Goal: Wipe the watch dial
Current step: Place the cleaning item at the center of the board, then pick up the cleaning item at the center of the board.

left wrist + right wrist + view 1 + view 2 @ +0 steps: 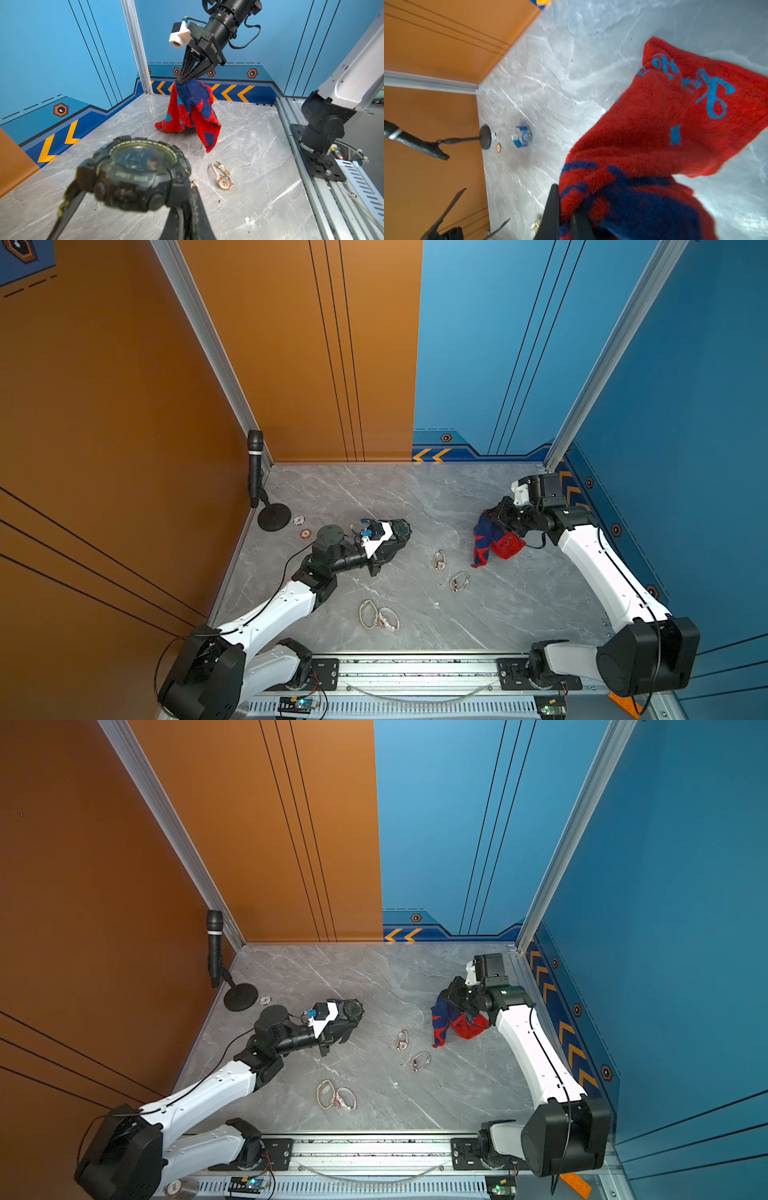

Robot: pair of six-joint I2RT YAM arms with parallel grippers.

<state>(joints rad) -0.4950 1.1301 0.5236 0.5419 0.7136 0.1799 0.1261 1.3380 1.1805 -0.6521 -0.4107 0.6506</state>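
Bright, even light; soft shadows. Glare on rail (415,659) at 6 o'clock in a top view. Close-up watch (133,172) defocused, cloth (654,145) motion-blurred.

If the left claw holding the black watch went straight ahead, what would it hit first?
Probably the red and blue cloth hanging from the right gripper: dead ahead of the left gripper and its black watch, though depth is unclear.

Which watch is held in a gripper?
The black watch, clamped in the left gripper and raised off the table. The pale watches lie loose on the table. The right gripper holds only the cloth.
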